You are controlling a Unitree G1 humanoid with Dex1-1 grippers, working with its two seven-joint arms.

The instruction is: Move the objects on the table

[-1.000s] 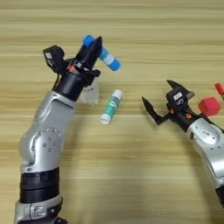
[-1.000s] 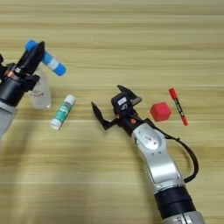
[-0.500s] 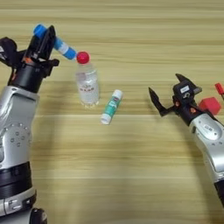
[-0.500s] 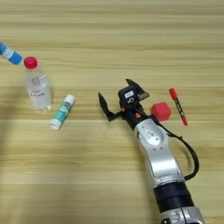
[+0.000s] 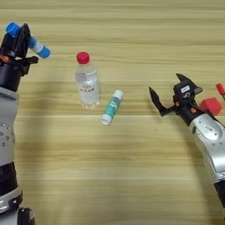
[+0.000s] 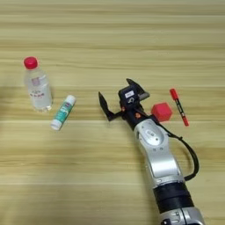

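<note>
At the far left my left gripper (image 5: 22,38) is raised and shut on the blue tube (image 5: 41,50), which sticks out to the right of its black fingers; it shows only in the left eye view. The clear plastic bottle (image 6: 38,89) with a red cap stands upright on the table (image 6: 112,39). Just to its right lies the green-and-white tube (image 6: 63,112). My right gripper (image 6: 117,95) hovers open right of centre, nothing between its fingers. Close to its right sit the small red cube (image 6: 161,111) and the slim red-and-black marker (image 6: 179,107).
The silver right forearm (image 6: 160,162) runs from the gripper down to the bottom edge. My left arm (image 5: 6,132) fills the left edge of the left eye view.
My left gripper has carried the blue tube leftwards, away from above the bottle, which now shows fully. The right gripper has barely shifted and stays open.
</note>
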